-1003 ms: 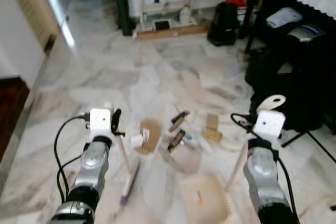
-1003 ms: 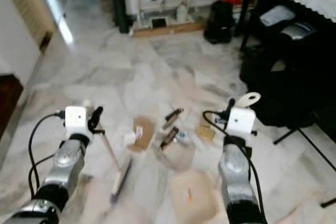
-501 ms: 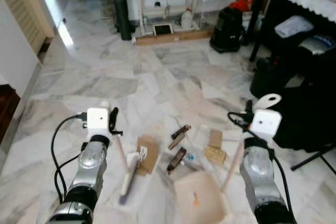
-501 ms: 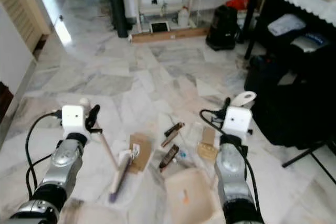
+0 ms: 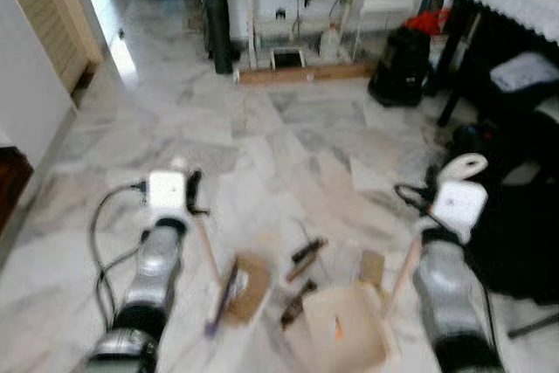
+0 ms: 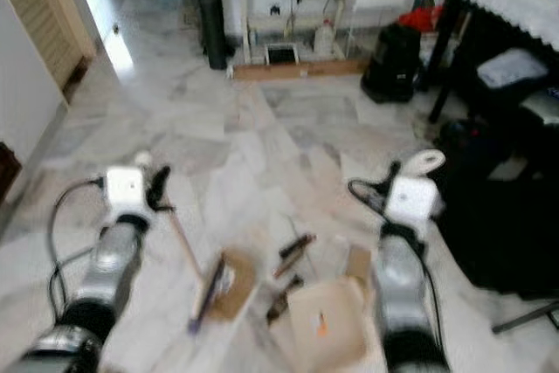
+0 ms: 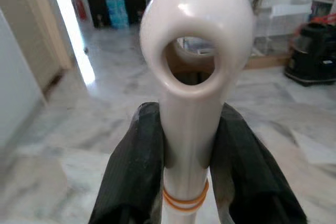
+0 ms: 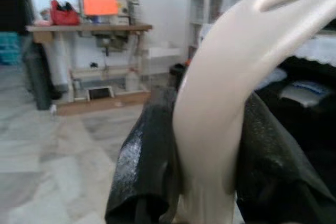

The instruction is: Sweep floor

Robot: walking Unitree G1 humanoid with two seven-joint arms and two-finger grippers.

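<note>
Jaws clenched on both handles: the left gripper (image 7: 185, 171) grasps the broom handle (image 7: 191, 82), the right gripper (image 8: 202, 150) the dustpan handle (image 8: 236, 72). On the marble floor (image 5: 262, 137) between the arms, the dustpan (image 5: 345, 338) lies beside the broom head (image 5: 223, 294), cardboard scrap (image 5: 251, 286) and small dark litter (image 5: 307, 252).

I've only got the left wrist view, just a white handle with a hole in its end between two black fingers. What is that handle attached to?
Observer: A small broom; the left tool holds its handle, and the brush end rests on the marble floor.
Operator: What is the other arm holding?
Observer: The right tool grips the handle of a beige dustpan, which sits on the floor.
Operator: Any litter to sweep?
Observer: Yes, a brown cardboard piece touches the brush, and dark scraps lie between it and the dustpan.
</note>
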